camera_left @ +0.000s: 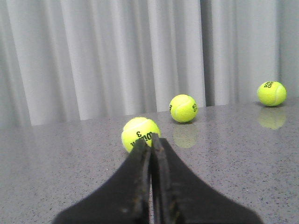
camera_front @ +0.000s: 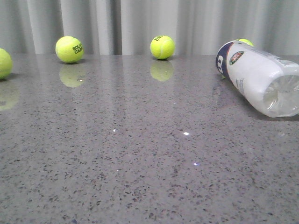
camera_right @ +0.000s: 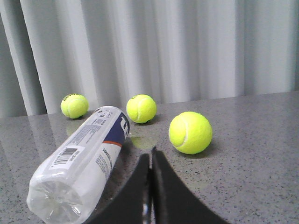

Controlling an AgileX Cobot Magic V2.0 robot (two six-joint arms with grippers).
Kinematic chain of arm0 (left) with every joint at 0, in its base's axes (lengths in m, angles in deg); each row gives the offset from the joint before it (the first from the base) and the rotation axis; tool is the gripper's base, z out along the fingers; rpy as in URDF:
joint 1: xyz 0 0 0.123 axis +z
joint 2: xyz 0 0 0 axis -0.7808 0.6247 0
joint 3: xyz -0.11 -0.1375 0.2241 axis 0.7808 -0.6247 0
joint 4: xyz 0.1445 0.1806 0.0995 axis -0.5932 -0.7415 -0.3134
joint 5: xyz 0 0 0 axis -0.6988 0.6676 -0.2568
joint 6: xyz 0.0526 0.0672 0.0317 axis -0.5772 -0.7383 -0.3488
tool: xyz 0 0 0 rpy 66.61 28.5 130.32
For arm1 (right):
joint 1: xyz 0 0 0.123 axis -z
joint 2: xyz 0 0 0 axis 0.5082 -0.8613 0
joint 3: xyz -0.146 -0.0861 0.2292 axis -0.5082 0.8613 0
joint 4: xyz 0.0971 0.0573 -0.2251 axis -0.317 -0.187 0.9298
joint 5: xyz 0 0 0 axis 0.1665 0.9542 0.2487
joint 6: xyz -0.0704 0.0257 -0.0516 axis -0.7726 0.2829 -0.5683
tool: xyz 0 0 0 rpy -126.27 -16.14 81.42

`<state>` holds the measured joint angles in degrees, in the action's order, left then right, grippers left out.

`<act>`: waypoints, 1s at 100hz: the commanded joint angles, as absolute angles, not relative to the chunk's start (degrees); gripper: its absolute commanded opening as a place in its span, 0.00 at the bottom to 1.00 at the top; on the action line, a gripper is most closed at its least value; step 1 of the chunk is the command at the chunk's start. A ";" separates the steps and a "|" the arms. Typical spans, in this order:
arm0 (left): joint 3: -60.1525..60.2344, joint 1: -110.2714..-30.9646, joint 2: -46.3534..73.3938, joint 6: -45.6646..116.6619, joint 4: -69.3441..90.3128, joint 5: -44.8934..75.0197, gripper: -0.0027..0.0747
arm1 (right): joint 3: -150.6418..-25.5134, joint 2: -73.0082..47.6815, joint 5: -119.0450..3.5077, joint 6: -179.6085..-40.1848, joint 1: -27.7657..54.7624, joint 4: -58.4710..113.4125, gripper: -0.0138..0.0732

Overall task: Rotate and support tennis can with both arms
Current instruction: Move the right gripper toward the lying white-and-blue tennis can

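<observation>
The tennis can [camera_front: 259, 79] lies on its side at the right of the grey table, its clear base toward the camera and its navy end toward the curtain. It also shows in the right wrist view [camera_right: 81, 156], lying beside my right gripper [camera_right: 150, 151], which is shut and empty, apart from the can. My left gripper [camera_left: 150, 140] is shut and empty, with a tennis ball [camera_left: 139, 134] just beyond its tips. Neither arm shows in the front view.
Tennis balls lie along the back of the table [camera_front: 140, 154]: one at the far left [camera_front: 3, 63], one at the back left [camera_front: 69, 49], one at the back middle [camera_front: 162, 47], one behind the can [camera_front: 245, 42]. A grey curtain [camera_front: 140, 23] hangs behind.
</observation>
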<state>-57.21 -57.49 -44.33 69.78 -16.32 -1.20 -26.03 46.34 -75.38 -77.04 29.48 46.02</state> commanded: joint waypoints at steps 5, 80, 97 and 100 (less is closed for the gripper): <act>-59.81 -57.29 -46.51 70.32 -16.28 -5.50 0.01 | -27.22 47.58 -80.05 -77.65 29.43 46.00 0.08; -59.81 -57.29 -46.51 70.32 -16.28 -5.50 0.01 | -69.71 23.42 -35.85 -76.74 29.43 45.62 0.08; -59.81 -57.29 -46.51 70.32 -16.28 -5.50 0.01 | -78.65 12.26 -26.36 -76.74 29.43 45.62 0.08; -59.81 -57.29 -46.51 70.32 -16.28 -5.50 0.01 | -79.45 10.84 -25.47 -76.74 29.43 45.62 0.08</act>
